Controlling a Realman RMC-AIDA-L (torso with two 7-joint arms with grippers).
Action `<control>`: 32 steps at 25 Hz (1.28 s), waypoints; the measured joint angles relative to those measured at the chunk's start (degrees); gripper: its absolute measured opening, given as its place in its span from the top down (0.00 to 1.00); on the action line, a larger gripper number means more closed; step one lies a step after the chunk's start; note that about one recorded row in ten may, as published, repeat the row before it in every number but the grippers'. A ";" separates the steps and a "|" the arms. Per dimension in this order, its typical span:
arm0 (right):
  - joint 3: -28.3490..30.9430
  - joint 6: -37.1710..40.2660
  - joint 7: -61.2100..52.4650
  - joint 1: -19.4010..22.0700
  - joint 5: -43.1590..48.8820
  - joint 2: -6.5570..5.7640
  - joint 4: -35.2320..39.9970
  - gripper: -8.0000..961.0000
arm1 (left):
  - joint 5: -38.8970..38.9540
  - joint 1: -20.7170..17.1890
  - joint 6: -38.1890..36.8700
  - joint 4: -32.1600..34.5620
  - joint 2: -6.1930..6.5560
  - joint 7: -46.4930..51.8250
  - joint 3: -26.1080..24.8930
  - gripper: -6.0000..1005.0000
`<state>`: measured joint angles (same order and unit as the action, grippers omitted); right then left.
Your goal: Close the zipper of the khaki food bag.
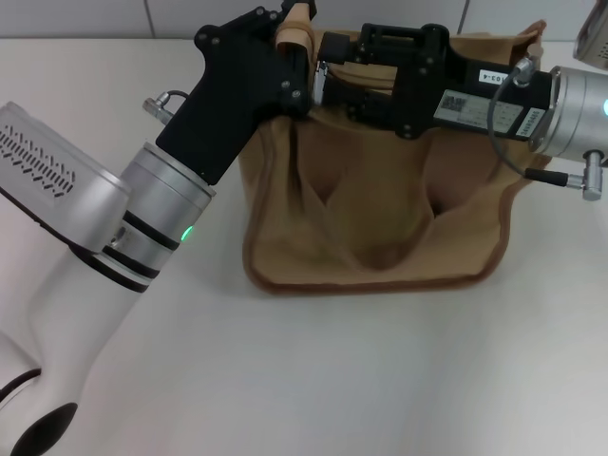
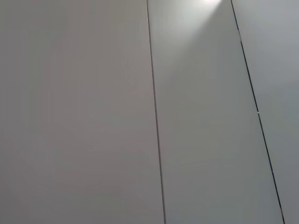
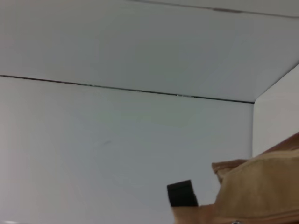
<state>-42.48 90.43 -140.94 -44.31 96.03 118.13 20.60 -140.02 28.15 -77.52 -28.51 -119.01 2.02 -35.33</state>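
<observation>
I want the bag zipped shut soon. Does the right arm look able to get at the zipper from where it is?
Probably yes. The right gripper already lies across the top of the bag, where the zipper should run, with the left gripper at the same edge. The zipper itself is hidden under them.

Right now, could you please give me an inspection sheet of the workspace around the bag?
Surface: white table, bare in front of the bag.
Job's things: khaki food bag stands sagging, front panel creased; zipper not visible, hidden behind the arms.
Clutter: nothing seen.
Grippers: left gripper at the bag's top left corner by a fabric handle; right gripper reaches across the bag's top edge.
Cables: grey cable loops along the right wrist.
Surroundings: white tiled wall behind; white object at the far right edge.
</observation>
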 joint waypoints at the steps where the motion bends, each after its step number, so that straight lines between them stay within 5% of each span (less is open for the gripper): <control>1: 0.00 0.00 0.00 0.00 0.00 0.00 0.00 0.41 | -0.01 -0.08 0.00 -0.06 0.00 0.00 0.00 0.99; 17: -1.15 -2.18 1.50 -0.86 0.31 0.12 -1.33 0.45 | 0.03 -0.26 0.02 -0.38 0.01 0.05 0.00 0.99; 32: -3.01 -3.91 3.71 -1.30 -0.03 0.18 -1.36 0.60 | 0.05 -0.38 0.04 -0.33 0.01 0.37 0.00 0.99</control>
<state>-45.49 86.53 -137.22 -45.61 96.01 118.30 19.24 -139.96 27.77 -77.48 -28.84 -119.00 2.39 -35.33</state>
